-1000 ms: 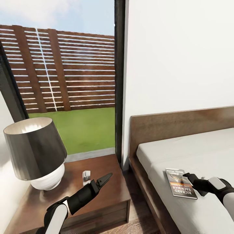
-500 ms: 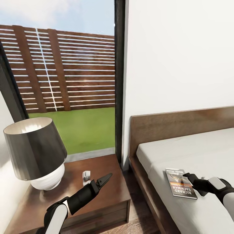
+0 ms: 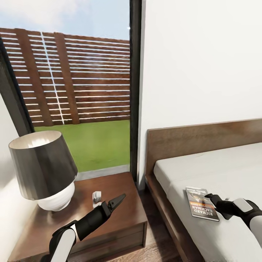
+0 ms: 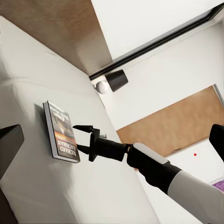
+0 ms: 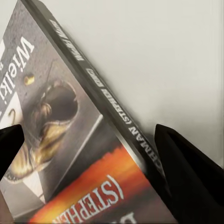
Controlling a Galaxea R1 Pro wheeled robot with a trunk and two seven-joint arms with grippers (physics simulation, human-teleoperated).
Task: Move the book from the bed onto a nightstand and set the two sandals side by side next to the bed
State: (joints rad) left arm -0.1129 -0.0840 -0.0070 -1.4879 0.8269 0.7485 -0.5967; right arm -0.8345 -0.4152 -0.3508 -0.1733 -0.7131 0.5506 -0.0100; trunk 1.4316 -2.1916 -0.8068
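1. On the bed (image 3: 225, 171), head view: the book (image 3: 202, 203) lies flat on the pale mattress near the headboard end, close to the bed's nightstand-side edge. The right gripper (image 3: 210, 198) is at the book's edge; its jaws stand apart, nothing held. The left gripper (image 3: 117, 200) hovers over the nightstand (image 3: 123, 222); whether it is apart or together, I cannot tell.
2. Same view, room: white wall, black-framed window, slatted fence and lawn outside. The nightstand carries a lamp (image 3: 45, 171) and a small white object (image 3: 96, 196); bare top remains on the side nearer the bed.
3. Left wrist view: the book (image 4: 62, 132) is flat on the mattress, and the right gripper (image 4: 80, 137) has one finger over the cover and one at the spine edge, still open.
4. Right wrist view: the book (image 5: 70, 140) sits between two dark fingers (image 5: 189, 177), spine facing one of them. Not yet clamped.
5. Judgement on handling: thin paperback, light, flexible, with a smooth and probably slippery cover. The soft mattress should give under a finger. Best hold: pinch across the spine edge, the stiffest part, one finger under and one over. A hold at a loose corner would let it droop or fan open.
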